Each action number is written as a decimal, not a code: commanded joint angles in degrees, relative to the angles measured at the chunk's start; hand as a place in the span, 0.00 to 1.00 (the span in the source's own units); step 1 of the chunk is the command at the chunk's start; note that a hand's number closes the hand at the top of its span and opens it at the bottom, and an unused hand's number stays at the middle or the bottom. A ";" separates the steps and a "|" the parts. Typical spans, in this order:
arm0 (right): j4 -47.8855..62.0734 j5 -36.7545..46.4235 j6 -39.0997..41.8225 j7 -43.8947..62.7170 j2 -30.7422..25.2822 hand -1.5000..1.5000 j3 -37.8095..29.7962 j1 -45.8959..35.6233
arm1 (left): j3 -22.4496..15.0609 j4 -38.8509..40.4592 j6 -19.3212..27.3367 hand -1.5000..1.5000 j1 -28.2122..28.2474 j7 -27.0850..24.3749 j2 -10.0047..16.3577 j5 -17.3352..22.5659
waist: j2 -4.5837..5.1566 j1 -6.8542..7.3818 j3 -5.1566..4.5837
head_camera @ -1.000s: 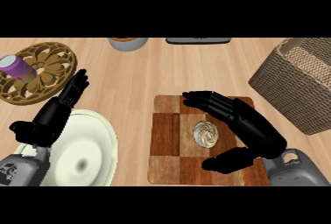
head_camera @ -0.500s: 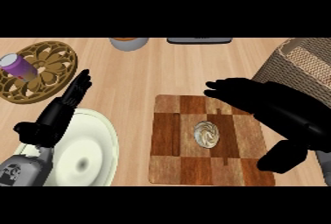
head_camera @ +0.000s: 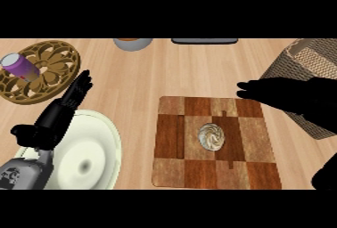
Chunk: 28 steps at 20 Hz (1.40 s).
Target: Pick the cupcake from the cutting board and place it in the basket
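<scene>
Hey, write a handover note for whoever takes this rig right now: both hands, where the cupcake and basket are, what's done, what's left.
Left hand: open, empty, resting at the view's left over the plate's edge.
Right hand: open, empty, above the cutting board's far right corner, in front of the basket.
Cupcake: upright near the middle of the cutting board, untouched.
Basket: far right, partly hidden by the right hand.
Done: nothing yet.
Left: grasp the cupcake, carry it over, set it in the basket.
</scene>
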 commanded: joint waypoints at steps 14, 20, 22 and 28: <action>9.64 25.48 -7.72 -20.11 13.30 0.00 2.84 11.09 | 3.90 1.15 -4.20 0.50 -1.91 1.54 -3.89 -4.01 | 0.34 0.63 0.11; 13.41 35.38 -16.30 -26.40 17.41 0.00 7.64 14.21 | 6.74 0.06 -5.88 0.50 -1.07 1.84 -4.43 -3.78 | 0.22 0.40 0.07; 19.41 36.43 -17.48 -27.02 19.98 0.00 6.50 10.27 | 6.09 -0.42 -5.48 0.50 2.52 -1.61 -5.38 -6.45 | 0.21 0.60 0.06; 20.50 41.92 -20.16 -32.77 21.66 0.00 7.24 14.24 | 8.98 -3.74 -8.59 0.50 2.25 2.98 -5.58 -5.75 | 0.13 0.38 0.06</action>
